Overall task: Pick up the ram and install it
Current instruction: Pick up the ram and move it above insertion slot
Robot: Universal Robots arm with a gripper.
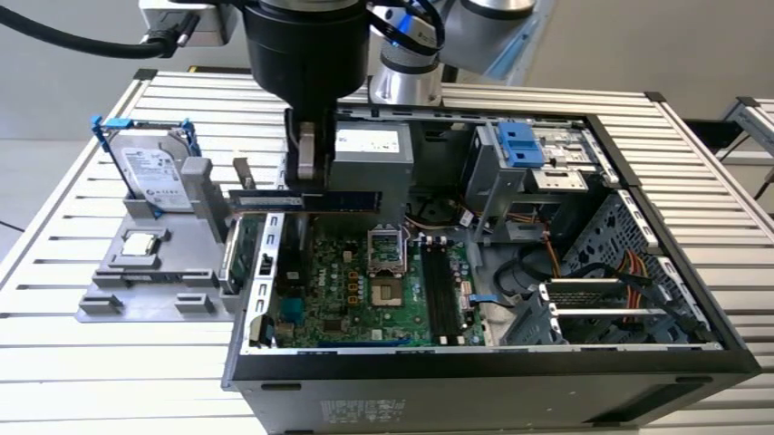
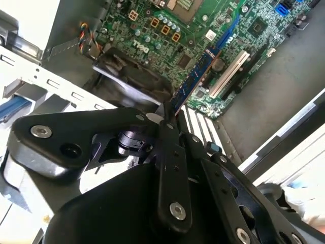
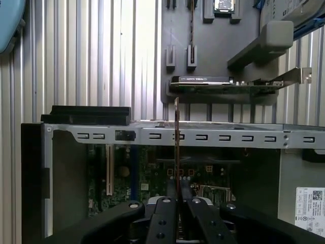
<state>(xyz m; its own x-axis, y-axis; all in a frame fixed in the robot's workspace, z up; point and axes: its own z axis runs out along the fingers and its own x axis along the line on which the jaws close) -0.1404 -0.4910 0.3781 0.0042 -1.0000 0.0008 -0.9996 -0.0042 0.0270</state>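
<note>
The ram [image 1: 303,199] is a long, thin, dark stick held level above the open computer case's wall at the exterior view's left. My gripper [image 1: 311,184] is shut on it near its middle, and the stick sticks out on both sides of the fingers. In the first wrist view the ram [image 3: 176,142] shows edge-on, rising from the gripper [image 3: 177,202] across the case's metal rim. In the second wrist view the ram [image 2: 195,76] reaches out from the gripper [image 2: 170,116] over the green motherboard [image 2: 167,35].
The open case [image 1: 677,362] holds the motherboard [image 1: 351,290] with long black memory slots [image 1: 441,290] beside the processor socket. On the exterior view's left a grey fixture [image 1: 145,294] carries a hard drive [image 1: 158,172], a small silver chip [image 1: 141,243] and a green card [image 1: 246,249].
</note>
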